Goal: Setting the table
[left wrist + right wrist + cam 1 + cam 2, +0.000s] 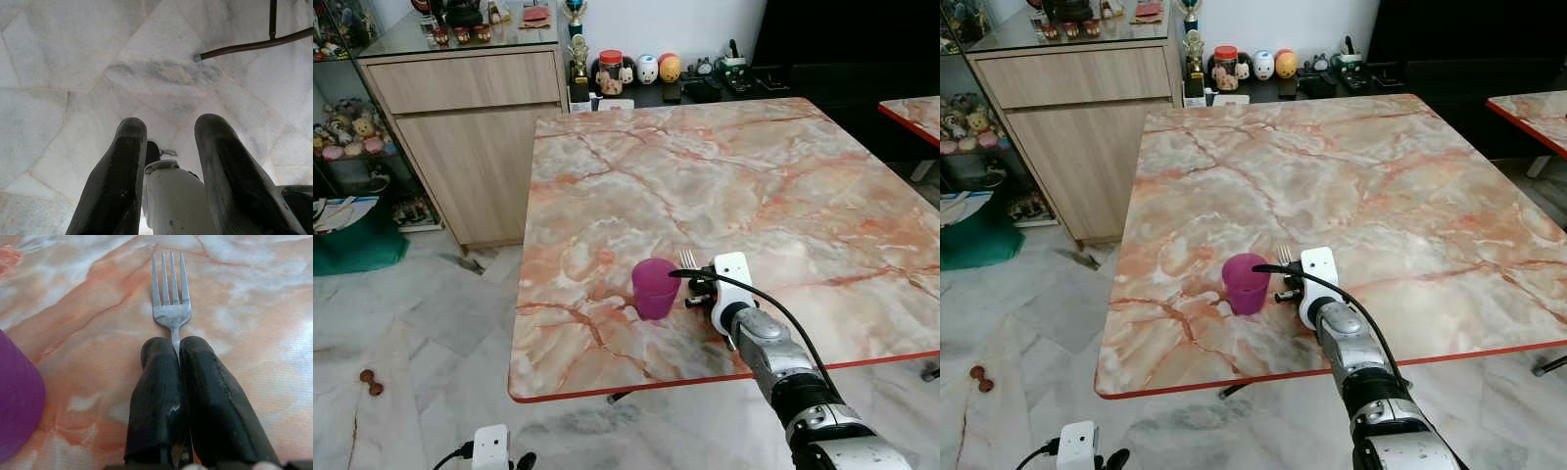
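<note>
You're looking at the right arm: silver metal segments, dark ribbed joint rings, white wrist block, black cable looping over it. Right gripper is showing two long black scuffed fingers. Left gripper: same black fingers, white housing between.

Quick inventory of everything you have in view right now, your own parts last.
table: two, orange-pink marble tops, one before the robot, the other partly in view at the right edge.
cup: one, purple, near the table's front edge.
fork: one, silver, over the table beside the cup, tines pointing away.
cabinet: one, light wood, beyond the table on the left.
figurines: several, mixed colours, on a dark shelf behind the table.
right gripper: shut on the fork's handle.
left gripper: open, hanging above the floor.
</note>
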